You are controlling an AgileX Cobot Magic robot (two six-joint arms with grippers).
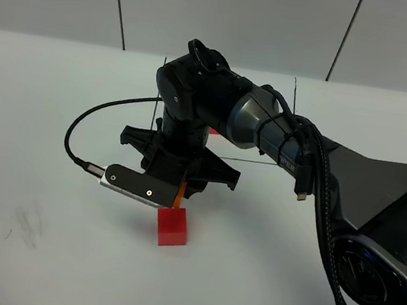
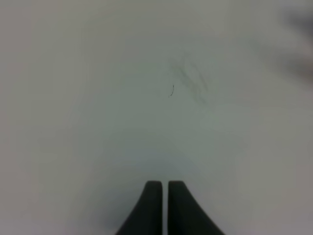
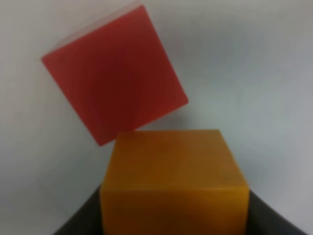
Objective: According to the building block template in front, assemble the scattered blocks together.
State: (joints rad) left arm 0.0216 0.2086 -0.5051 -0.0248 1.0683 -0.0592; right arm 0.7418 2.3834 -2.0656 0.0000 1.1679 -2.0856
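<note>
My right gripper (image 1: 179,195) reaches across the middle of the table and is shut on an orange cube (image 1: 181,191), which fills the space between the jaws in the right wrist view (image 3: 171,171). A red cube (image 1: 173,227) sits on the table just in front of it; in the right wrist view the red cube (image 3: 115,78) is turned at an angle, one corner right at the orange cube's edge. The arm covers most of the template; its thin black frame line (image 1: 252,161) and a sliver of red (image 1: 213,131) show. My left gripper (image 2: 165,188) is shut and empty over bare table.
A black cable (image 1: 84,131) loops out to the left of the right wrist. Faint scuff marks (image 1: 28,226) lie on the white table at front left. The right arm's forearm and elbow fill the right side.
</note>
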